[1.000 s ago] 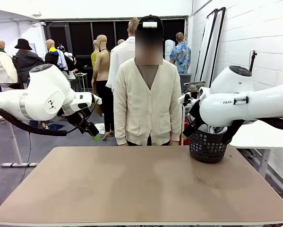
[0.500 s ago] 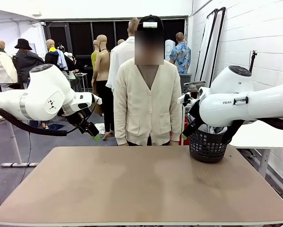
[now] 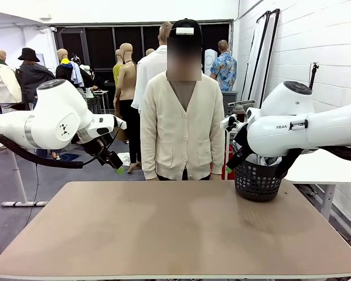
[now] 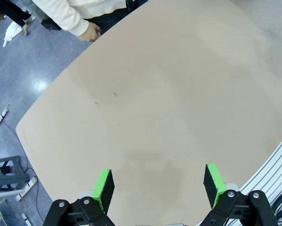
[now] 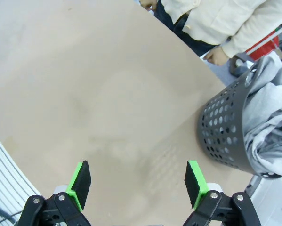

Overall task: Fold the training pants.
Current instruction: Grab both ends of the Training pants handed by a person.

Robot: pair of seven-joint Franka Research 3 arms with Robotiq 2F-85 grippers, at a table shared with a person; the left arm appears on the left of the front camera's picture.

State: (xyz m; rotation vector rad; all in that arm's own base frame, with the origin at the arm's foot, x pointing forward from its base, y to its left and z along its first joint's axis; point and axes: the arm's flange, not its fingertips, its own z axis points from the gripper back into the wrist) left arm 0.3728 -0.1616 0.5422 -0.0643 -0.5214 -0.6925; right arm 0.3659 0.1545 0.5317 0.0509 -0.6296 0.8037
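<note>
State of left gripper [image 4: 157, 178]: jaws spread wide. Bare tabletop shows between the green pads [image 4: 103, 184], and nothing is held.

State of right gripper [image 5: 137, 176]: jaws spread wide, with nothing between the fingers and nothing held.

Position of training pants [image 5: 272, 113]: light grey cloth bunched inside the basket, with folds rising above its rim. In the right wrist view it lies ahead of the right gripper and off to the right of its right-hand finger, well apart from the pads. Neither gripper touches it.

Position of basket [image 5: 223, 136]: dark and perforated, upright on the table. It stands ahead of the right gripper and to the right of its fingertips, and in the front view it sits partly behind the right arm.

Position of table [image 3: 175, 234]: tan top, below both grippers — each wrist view looks down onto it past the fingers.

Position of person [image 3: 184, 123]: cream cardigan, standing at the edge beyond both grippers. One hand [image 4: 90, 32] hangs at the table edge, far ahead of the left gripper and to its upper left in that wrist view. The other hand [image 5: 216, 55] hangs ahead of the right gripper, just beyond the basket.
</note>
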